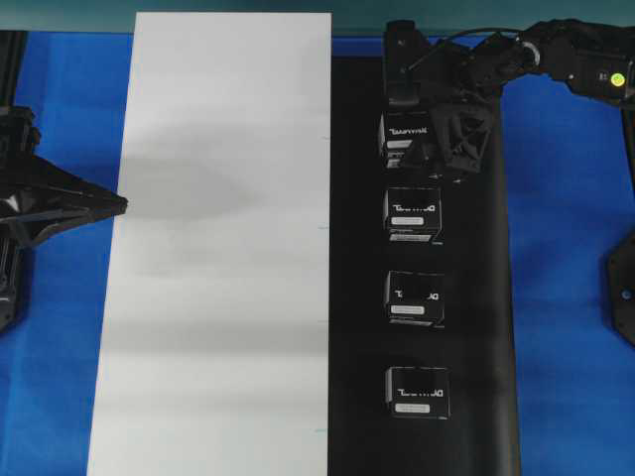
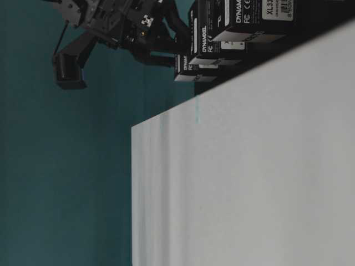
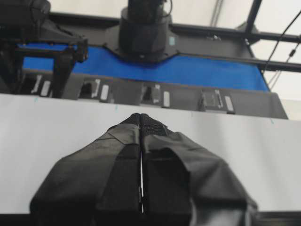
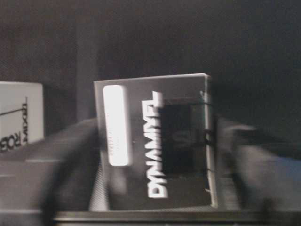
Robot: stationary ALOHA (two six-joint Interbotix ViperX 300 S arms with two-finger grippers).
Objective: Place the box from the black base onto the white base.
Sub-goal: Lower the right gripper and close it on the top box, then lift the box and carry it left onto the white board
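The right gripper (image 1: 437, 149) straddles the twelve-o'clock-most box (image 1: 405, 134) on the black base (image 1: 476, 297), grip unclear; the left gripper (image 3: 141, 123) is pressed together.

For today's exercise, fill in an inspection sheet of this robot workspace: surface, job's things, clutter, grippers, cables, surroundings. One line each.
Surface: blue surround under both boards.
Job's things: four boxes in a row on the black base; the farthest box sits between the right gripper's fingers; white base carries no box.
Clutter: nothing seen.
Grippers: left gripper shut, over the white base's edge; right gripper around the farthest box, grip not confirmed.
Cables: one cable along the right arm.
Surroundings: teal wall; black frame bars.
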